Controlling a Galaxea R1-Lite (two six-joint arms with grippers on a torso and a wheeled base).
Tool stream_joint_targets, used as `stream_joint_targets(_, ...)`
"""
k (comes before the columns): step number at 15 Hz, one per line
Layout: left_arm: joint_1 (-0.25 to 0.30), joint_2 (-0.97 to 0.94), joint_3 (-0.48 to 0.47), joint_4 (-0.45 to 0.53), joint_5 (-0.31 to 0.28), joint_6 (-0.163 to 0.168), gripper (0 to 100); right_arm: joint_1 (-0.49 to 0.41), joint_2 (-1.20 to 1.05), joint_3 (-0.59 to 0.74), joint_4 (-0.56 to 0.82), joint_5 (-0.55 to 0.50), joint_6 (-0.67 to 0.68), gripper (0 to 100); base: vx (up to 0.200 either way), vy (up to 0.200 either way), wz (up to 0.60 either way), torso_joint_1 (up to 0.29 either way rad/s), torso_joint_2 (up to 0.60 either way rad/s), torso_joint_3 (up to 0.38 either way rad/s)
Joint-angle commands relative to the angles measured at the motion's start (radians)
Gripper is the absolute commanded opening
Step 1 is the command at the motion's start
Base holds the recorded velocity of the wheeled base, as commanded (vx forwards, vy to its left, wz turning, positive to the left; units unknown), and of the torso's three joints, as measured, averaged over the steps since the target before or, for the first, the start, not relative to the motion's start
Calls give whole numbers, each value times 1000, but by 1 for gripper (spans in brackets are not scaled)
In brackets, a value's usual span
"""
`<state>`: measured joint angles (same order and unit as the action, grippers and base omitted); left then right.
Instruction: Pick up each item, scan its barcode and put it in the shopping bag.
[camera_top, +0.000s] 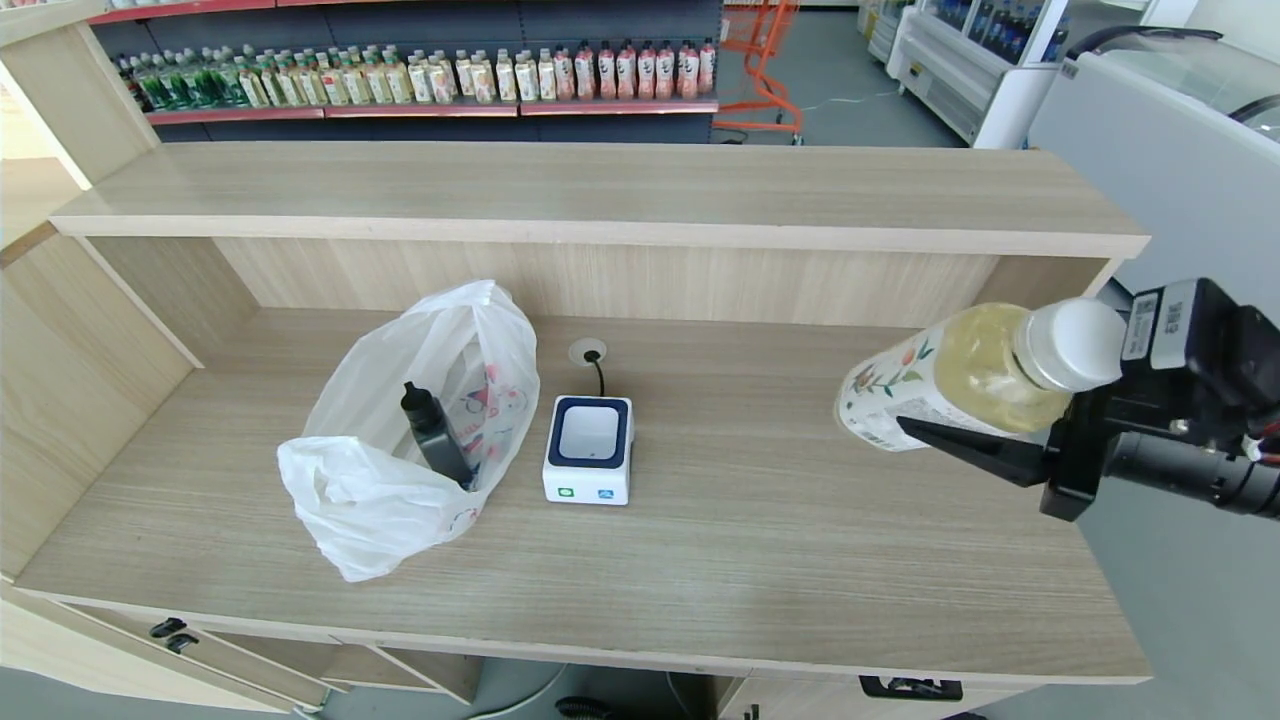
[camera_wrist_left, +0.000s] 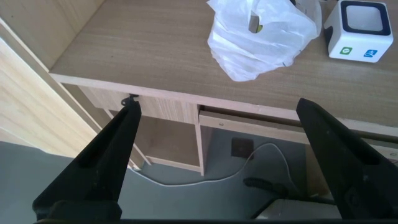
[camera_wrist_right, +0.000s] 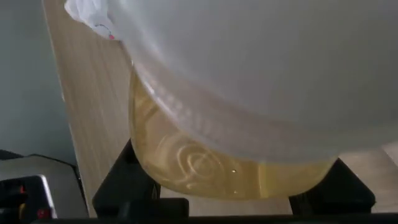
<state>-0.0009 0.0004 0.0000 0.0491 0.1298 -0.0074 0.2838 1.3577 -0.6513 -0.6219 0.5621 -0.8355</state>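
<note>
My right gripper (camera_top: 985, 425) is shut on a bottle of pale yellow drink (camera_top: 950, 385) with a white cap and a flowered label, held on its side above the counter's right end. Up close the bottle (camera_wrist_right: 205, 168) shows yellow liquid between two dark fingers (camera_wrist_right: 124, 186). The white scanner (camera_top: 589, 449) with a blue-framed window sits mid-counter. The white plastic shopping bag (camera_top: 400, 440) stands left of it with a dark bottle (camera_top: 435, 435) inside. My left gripper (camera_wrist_left: 217, 162) hangs open out past the counter's front edge, holding nothing; the bag (camera_wrist_left: 258, 37) and scanner (camera_wrist_left: 359, 28) lie beyond it.
The wooden counter (camera_top: 760, 540) has a raised back ledge (camera_top: 600, 190) and a side wall on the left. A cable port (camera_top: 587, 352) feeds the scanner's cord. Store shelves of drinks (camera_top: 420, 75) stand behind. Drawers (camera_wrist_left: 249, 124) sit under the counter front.
</note>
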Motion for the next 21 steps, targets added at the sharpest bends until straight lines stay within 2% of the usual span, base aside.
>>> stream_joint_targets(1,-1,0,0,0,1,0,100,-52,-22,18,-2,-62,-116,0,0,0,0,0,0,0)
stream_joint_targets(6,-1,0,0,0,1,0,100,-69,-58,45,-2,-105,-313,0,0,0,0,0,0,0)
stream_joint_targets(7,-1,0,0,0,1,0,100,-69,-75,53,1,-105,-316,0,0,0,0,0,0,0)
stream_joint_targets(9,-1,0,0,0,1,1,100,-66,-103,74,7,-110,-316,0,0,0,0,0,0,0)
stream_joint_targets(10,-1,0,0,0,1,18,100,-63,-117,85,8,-108,-316,0,0,0,0,0,0,0)
stream_joint_targets(12,-1,0,0,0,1,15,100,-60,-132,90,8,-107,-315,0,0,0,0,0,0,0)
stream_joint_targets(14,-1,0,0,0,1,15,100,-34,-135,99,10,-107,-307,0,0,200,0,2,2,-2)
stream_joint_targets(16,-1,0,0,0,1,15,100,-6,-141,99,8,-107,-244,0,0,200,0,-3,5,7)
stream_joint_targets(21,-1,0,0,0,1,17,100,-9,-118,98,8,-99,-157,0,0,200,0,3,8,1)
